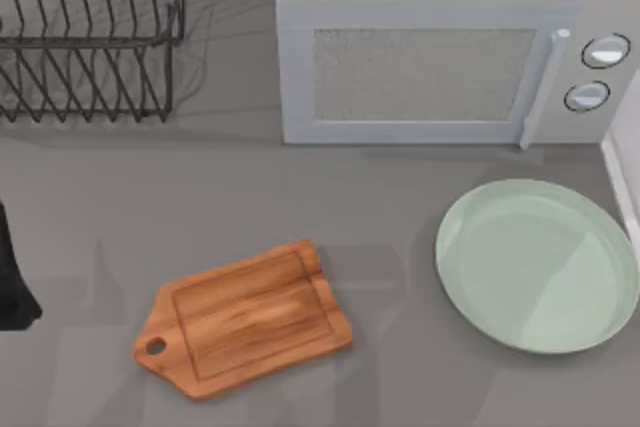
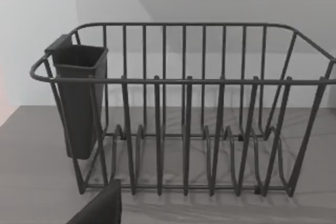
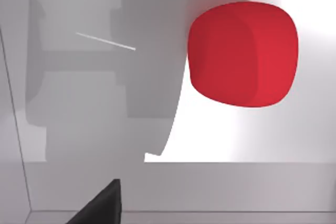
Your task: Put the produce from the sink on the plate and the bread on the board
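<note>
Two big things are seen at the far side of the table in the top view: a microwave (image 1: 430, 57) at the middle and right, and a wire dish rack (image 1: 90, 37) at the far left. Next in size, the plate (image 1: 535, 267) is set at the right and the board (image 1: 245, 317) near the middle, well apart from each other, and nothing is laid on either.

The produce (image 3: 241, 53) is found in the right wrist view, lying on the white floor of the sink (image 3: 105, 129). It is faced by the right gripper (image 3: 100, 205), a dark part of which is seen at the edge of that view, apart from the fruit. The fruit is round, with no long side, so it can likely be gripped from any way. Whether this gripper is open or closed cannot be told.

The right arm is judged to be the nearer one – the fruit is watched by its camera, and the plate is on its side.

The left arm (image 1: 12, 282) is parked at the left edge. By its wrist view the rack is shown from close by, with a dark cup (image 2: 79, 98) hung on it – a thing not made out from above. The left gripper (image 2: 100, 205) cannot be told as open or closed either.
</note>
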Motion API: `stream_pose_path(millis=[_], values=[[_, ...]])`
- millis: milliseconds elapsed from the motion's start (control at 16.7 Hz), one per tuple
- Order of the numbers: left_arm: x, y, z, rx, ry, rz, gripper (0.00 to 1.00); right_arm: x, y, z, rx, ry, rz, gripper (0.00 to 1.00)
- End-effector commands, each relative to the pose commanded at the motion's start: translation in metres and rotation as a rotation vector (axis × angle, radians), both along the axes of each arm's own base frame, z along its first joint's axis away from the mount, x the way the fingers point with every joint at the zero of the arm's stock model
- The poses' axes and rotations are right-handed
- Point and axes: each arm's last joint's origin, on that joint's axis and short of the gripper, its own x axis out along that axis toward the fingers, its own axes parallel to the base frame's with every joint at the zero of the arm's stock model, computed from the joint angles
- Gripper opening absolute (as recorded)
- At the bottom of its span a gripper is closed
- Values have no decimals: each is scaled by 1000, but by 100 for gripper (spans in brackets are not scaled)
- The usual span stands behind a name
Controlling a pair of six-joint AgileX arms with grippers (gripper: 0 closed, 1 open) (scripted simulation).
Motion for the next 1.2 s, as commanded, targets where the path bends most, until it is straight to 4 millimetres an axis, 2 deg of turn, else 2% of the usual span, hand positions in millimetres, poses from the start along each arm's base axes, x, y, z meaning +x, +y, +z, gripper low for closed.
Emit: stream_pose_path(millis=[180, 540, 660, 960, 1200], values=[[0, 0, 0, 0, 0, 0, 100, 3, -1, -26, 2, 7, -1, 100], [0, 0, 0, 0, 0, 0, 100, 5, -3, -124, -5, -16, -4, 100], [0, 0, 0, 0, 0, 0, 100, 1, -3, -146, -1, -4, -4, 100], [0, 0, 0, 0, 0, 0, 100, -1, -2, -151, 0, 0, -5, 100], [0, 0, 0, 0, 0, 0, 100, -1, -2, -151, 0, 0, -5, 70]])
